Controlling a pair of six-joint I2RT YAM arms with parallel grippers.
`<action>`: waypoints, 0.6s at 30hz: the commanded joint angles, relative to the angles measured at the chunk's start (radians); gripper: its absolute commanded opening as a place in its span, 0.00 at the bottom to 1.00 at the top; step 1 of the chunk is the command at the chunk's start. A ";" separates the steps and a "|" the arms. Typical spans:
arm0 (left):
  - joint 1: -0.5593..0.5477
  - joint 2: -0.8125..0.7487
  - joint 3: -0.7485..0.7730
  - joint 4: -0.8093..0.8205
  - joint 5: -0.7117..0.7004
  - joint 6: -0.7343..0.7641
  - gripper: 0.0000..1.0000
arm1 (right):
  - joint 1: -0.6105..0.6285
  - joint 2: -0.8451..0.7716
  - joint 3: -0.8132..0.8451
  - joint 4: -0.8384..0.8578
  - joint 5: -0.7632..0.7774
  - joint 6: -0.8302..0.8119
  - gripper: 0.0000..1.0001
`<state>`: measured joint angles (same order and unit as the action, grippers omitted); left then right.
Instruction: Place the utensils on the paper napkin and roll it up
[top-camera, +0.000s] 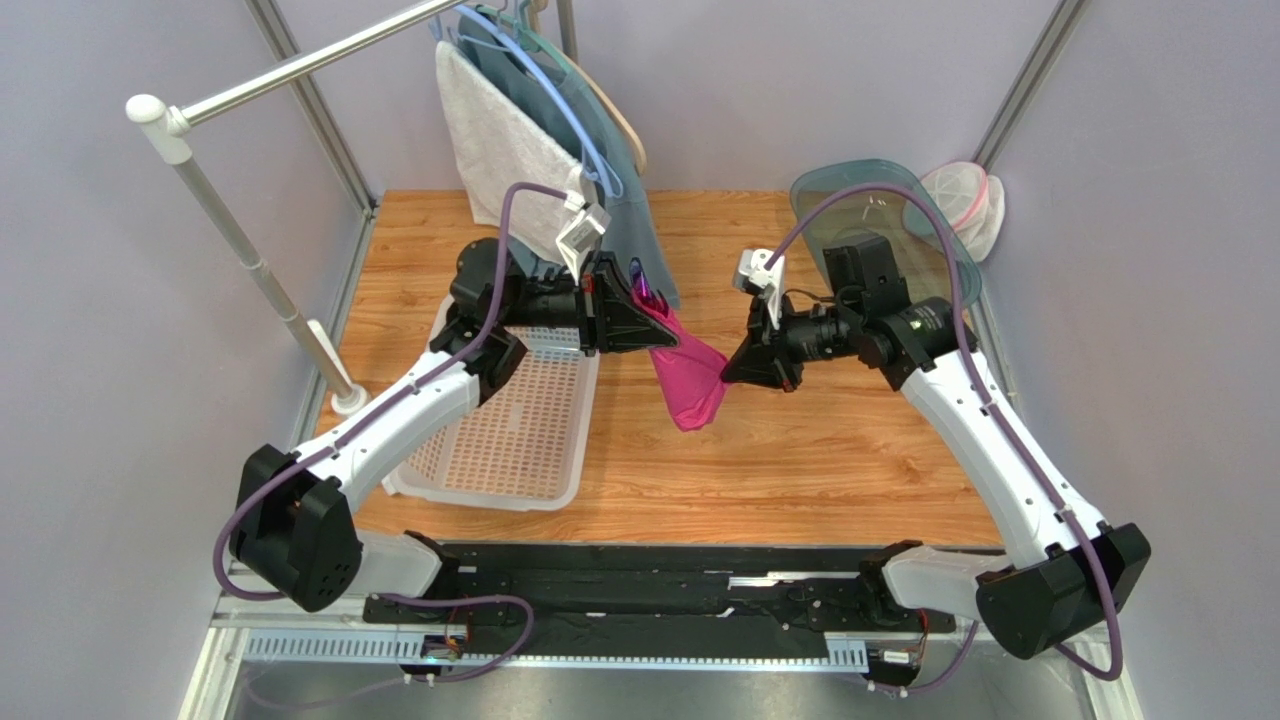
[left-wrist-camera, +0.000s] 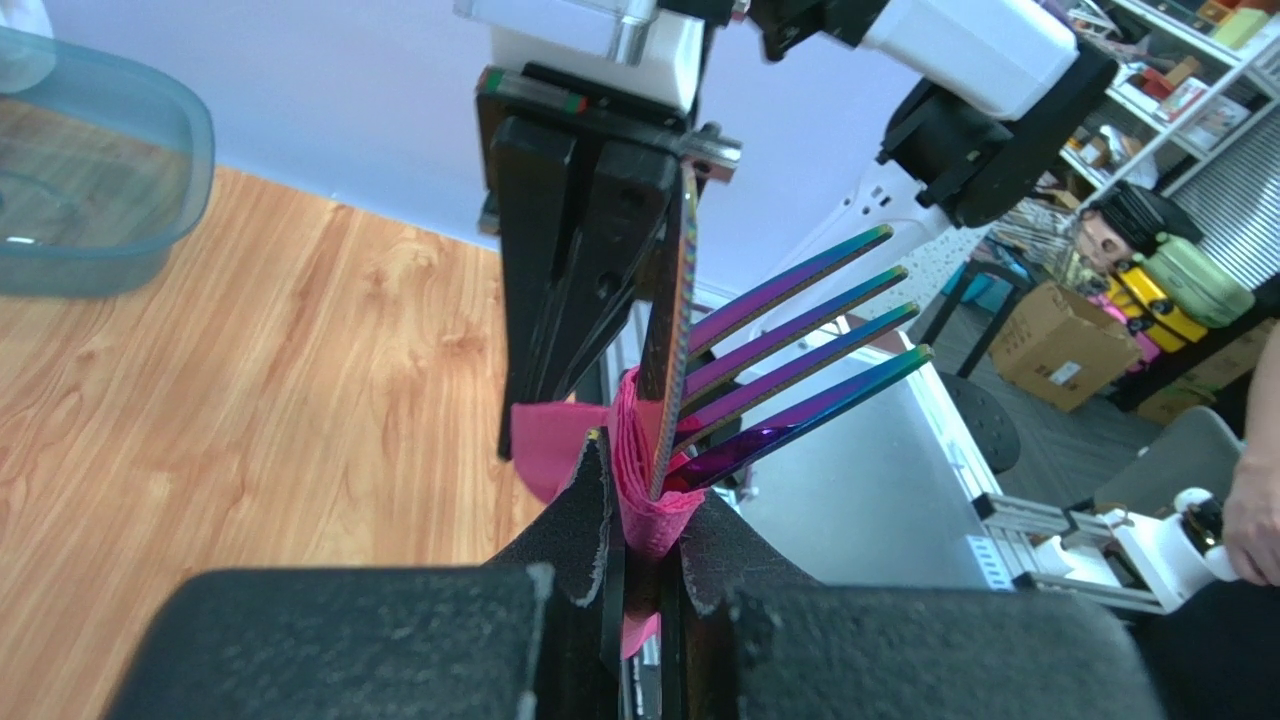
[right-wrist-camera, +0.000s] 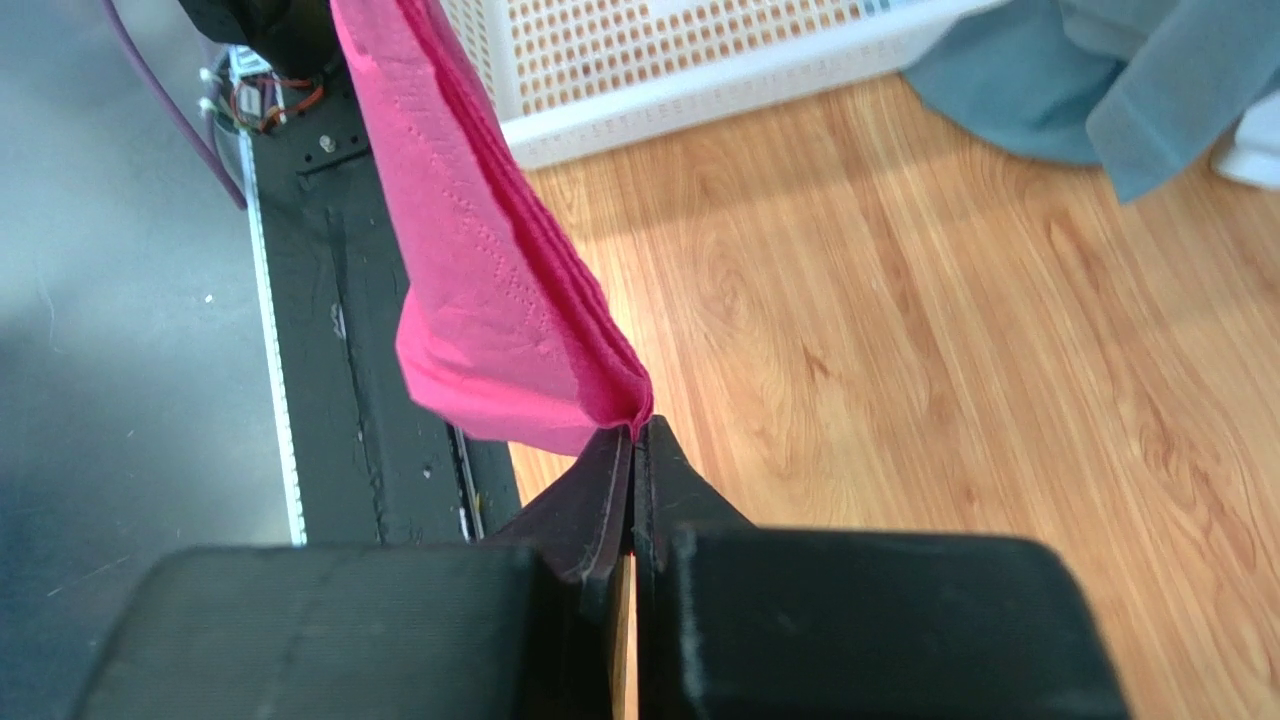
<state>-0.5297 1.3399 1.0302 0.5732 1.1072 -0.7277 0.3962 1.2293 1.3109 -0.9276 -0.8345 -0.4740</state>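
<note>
Magenta paper napkin (top-camera: 685, 378) hangs in the air between the two arms, off the wooden table (top-camera: 842, 450) and just right of the white basket (top-camera: 511, 492).

The left gripper (top-camera: 643, 324) has its jaws closed tight on one bunched end. In the left wrist view the napkin (left-wrist-camera: 649, 477) is crumpled between the pads with the fork (left-wrist-camera: 796, 357) pinched inside it, its four purple-to-teal tines fanning up and out past the paper. A thin toothed edge stands just beside the fork. It may be a knife, but too little of it shows to be sure. How many utensils (top-camera: 639, 279) are in the bundle cannot be told.

The right gripper (top-camera: 733, 368) is also clamped closed, holding only paper. The right wrist view shows its fingertips nipping a folded corner of the napkin (right-wrist-camera: 496, 300), with the layered sheet running up and away toward the other arm.

As a judgement, the first part of the task looks done, since cutlery sits inside the napkin. The rolling seems only partly done. The paper reads as a loose, sagging fold stretched between two grips rather than a snug tube, and the fork head sticks well out. What appears left is to wind the slack around the handles and set the bundle down on the table.
</note>
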 joint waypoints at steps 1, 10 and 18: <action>-0.018 -0.002 0.105 0.094 0.054 -0.070 0.00 | -0.008 0.004 -0.059 0.211 -0.070 0.005 0.00; -0.042 0.024 0.136 0.119 0.066 -0.078 0.00 | 0.058 0.059 -0.094 0.403 -0.138 0.089 0.00; -0.042 0.050 0.151 0.168 0.042 -0.105 0.00 | 0.118 0.078 -0.136 0.524 -0.187 0.181 0.00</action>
<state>-0.5556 1.3998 1.1095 0.6209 1.1507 -0.7849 0.4919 1.2945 1.1927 -0.5423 -1.0088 -0.3428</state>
